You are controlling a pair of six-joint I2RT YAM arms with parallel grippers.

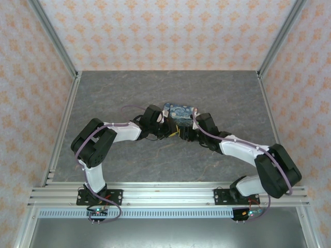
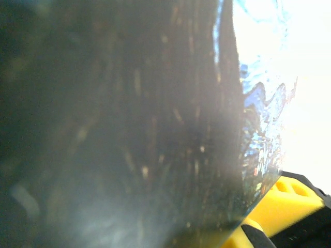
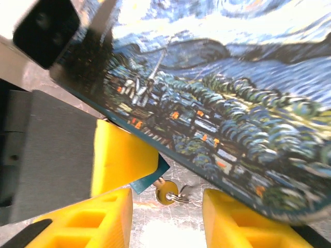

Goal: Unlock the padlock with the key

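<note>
The work surface is a grey marbled tabletop [image 1: 129, 93] enclosed by walls with an orange floral pattern and an aluminium frame.

Both arms converge at the table centre.

The left gripper [image 1: 164, 125] sits against the left end of a rectangular box printed with a blue night-sky painting [image 1: 179, 111]. In the left wrist view, the blurred dark face of the box lies just in front of the lens, and one yellow finger [image 2: 282, 204] shows at lower right. Whether this gripper is clamped cannot be determined.

The right gripper [image 1: 187, 130] is at the near right of the box. In the right wrist view, its yellow fingers [image 3: 106, 219] stand apart and hold nothing. A small brass-coloured item on a silver ring [image 3: 166, 192] sticks out of a teal piece at the left gripper, just below the box edge. Whether it is the key or the padlock cannot be determined.
</note>
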